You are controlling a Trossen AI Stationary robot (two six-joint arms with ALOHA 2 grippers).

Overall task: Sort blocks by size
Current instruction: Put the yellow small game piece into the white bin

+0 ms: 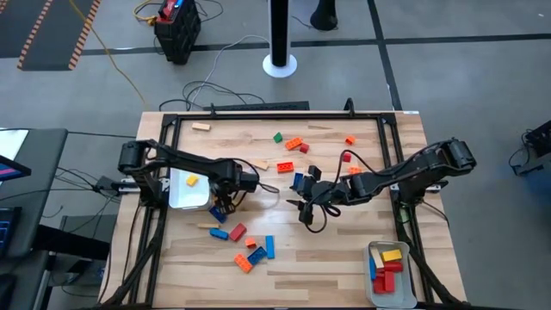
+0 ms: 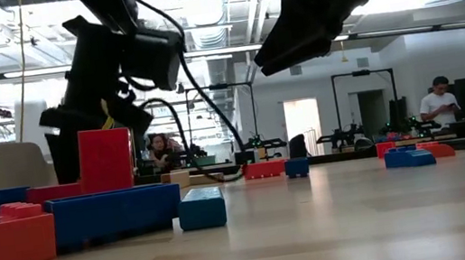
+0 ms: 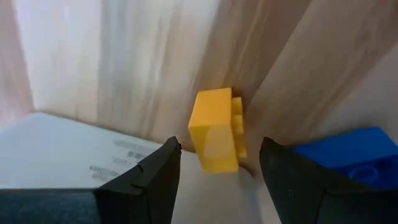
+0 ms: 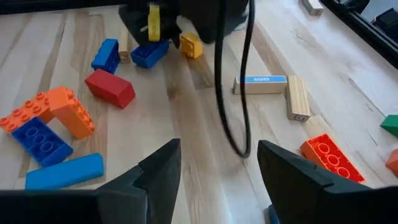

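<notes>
— Red and blue blocks [image 2: 63,222] fill the low view's foreground. Where is your left claw [image 3: 217,180]?

— Beside the white tray [image 1: 183,191], fingers spread either side of a small yellow block [image 3: 216,129], not touching it.

— And the right claw [image 4: 219,177]?

— Mine too, spread, hanging mid-table over bare wood. Other blocks lie scattered around.

The table [image 1: 327,250] was pale planked wood with visible grain and a smooth, faintly satin finish. The toy bricks [image 4: 50,124] looked like smooth, slightly glossy moulded plastic, studded on top, while the tan bars [image 4: 297,96] were bare matt wood. The white trays [image 1: 182,196] seemed smooth plastic. Gripper fingers [image 4: 155,180] were dark and matt.
</notes>
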